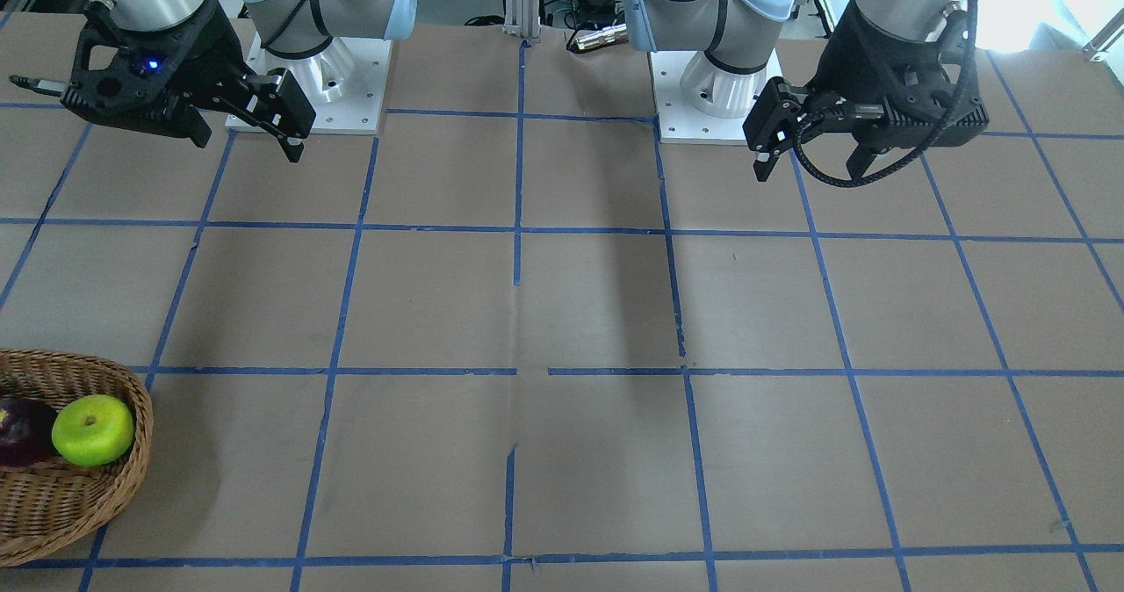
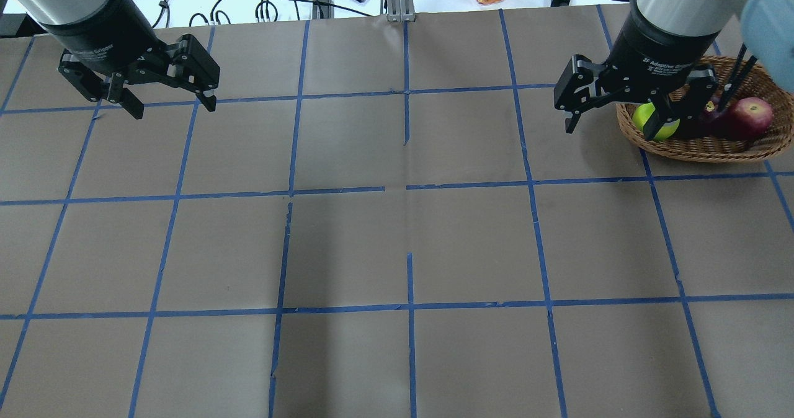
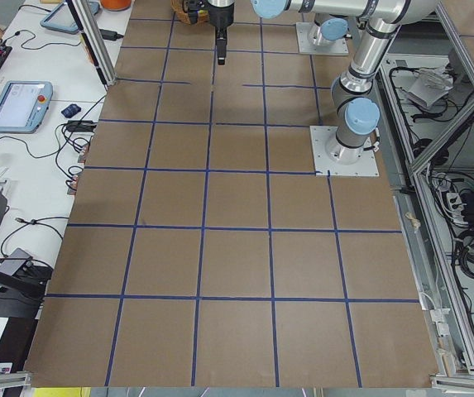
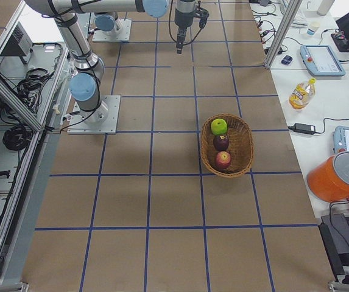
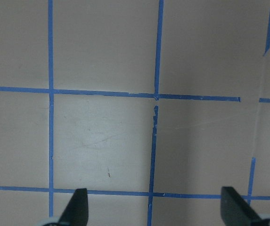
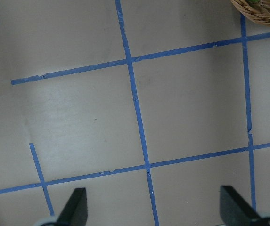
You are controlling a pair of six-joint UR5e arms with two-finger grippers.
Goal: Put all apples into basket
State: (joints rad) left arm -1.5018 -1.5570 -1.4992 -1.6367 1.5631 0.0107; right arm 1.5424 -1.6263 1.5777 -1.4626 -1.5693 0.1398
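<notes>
Three apples lie in the basket (image 4: pixel 246 146), in a row along its long axis: the green apple (image 4: pixel 218 126) nearest mid-surface, the maroon apple (image 4: pixel 221 142) in the middle, the red apple (image 4: pixel 223 159) outermost. Neighbouring apples appear to touch. The long axis runs across the robot, left to right.

The basket stands on the robot's right half of the surface (image 2: pixel 397 238), toward the operators' edge. The right hand (image 2: pixel 610 129) is the nearer one. It is raised, fingers spread, holding nothing. The basket lies forward of it and outward to the right, showing only at a corner of the right wrist view. Their overlap in the overhead view is judged an effect of height, not contact. The left hand (image 2: pixel 174 110) hangs well apart over the opposite half, likewise spread and empty.

The surface is brown sheeting gridded with blue tape (image 2: pixel 406 95). A bench beside the basket end carries a bottle (image 4: pixel 300 93) and an orange tub (image 4: pixel 338 176).

Assessment: all three apples accounted for; no further pick appears required.
</notes>
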